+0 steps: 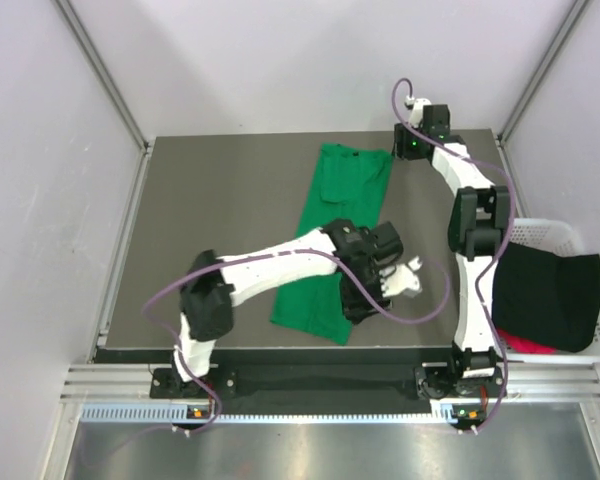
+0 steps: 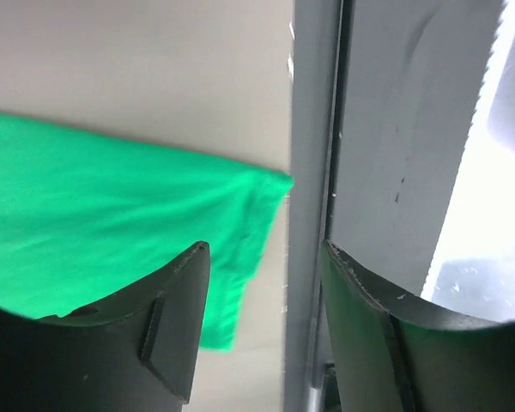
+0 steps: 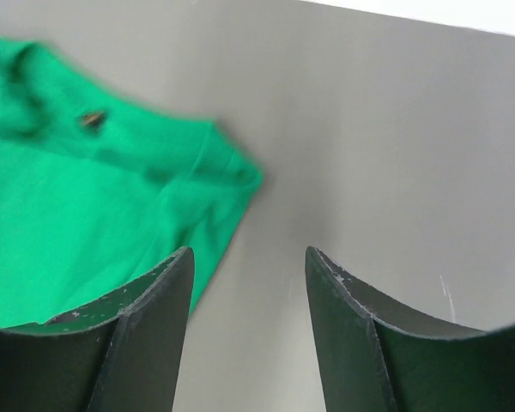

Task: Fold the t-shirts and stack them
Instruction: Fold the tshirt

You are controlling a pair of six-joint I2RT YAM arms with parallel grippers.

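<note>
A bright green t-shirt point(image 1: 335, 240) lies on the dark table as a long narrow strip, running from the far middle to the near edge. My left gripper point(image 1: 408, 276) is open and empty, just right of the shirt's near end. The left wrist view shows the gripper point(image 2: 262, 266) beside the shirt's corner point(image 2: 112, 215). My right gripper point(image 1: 411, 148) is open and empty by the shirt's far right corner. In its wrist view the gripper point(image 3: 247, 275) has the green cloth point(image 3: 77, 215) at its left. A black t-shirt point(image 1: 550, 295) and a red one point(image 1: 525, 345) lie bunched at the right.
A white basket point(image 1: 570, 235) at the table's right edge holds the black and red shirts. A metal rail point(image 2: 313, 172) runs along the table's edge beside the left gripper. Grey walls and frame posts surround the table point(image 1: 220, 220).
</note>
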